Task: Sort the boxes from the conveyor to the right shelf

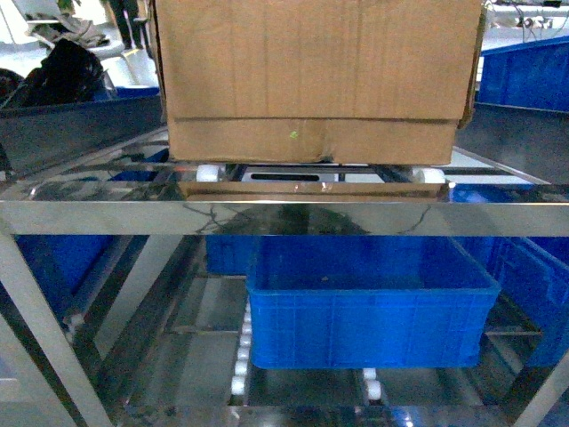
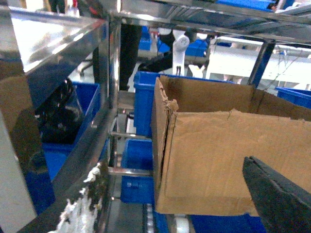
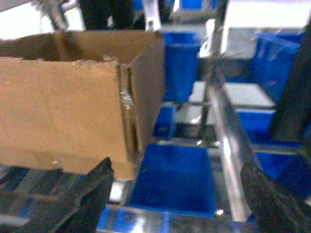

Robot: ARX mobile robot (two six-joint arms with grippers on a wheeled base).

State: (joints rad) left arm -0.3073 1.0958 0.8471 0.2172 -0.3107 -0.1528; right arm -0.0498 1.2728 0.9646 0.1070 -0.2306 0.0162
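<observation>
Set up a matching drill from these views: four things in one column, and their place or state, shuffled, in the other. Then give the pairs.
Things:
1. cardboard box
2. blue crate
3. white rollers
4. right gripper

Descriptions:
A. lower tier of the rack
B. fingers spread apart, holding nothing
C. top tier of the rack
D. in a row beside the crate

Pairs: 1-C, 2-A, 3-D, 4-B

Cardboard box [image 1: 316, 80] fills the middle of the steel rack [image 1: 284, 216]'s top tier, blocking the centre. Steel rails run along its left and right sides. Below, a blue crate [image 1: 373, 311] fills the lower tier's right half; the left half is open.
</observation>
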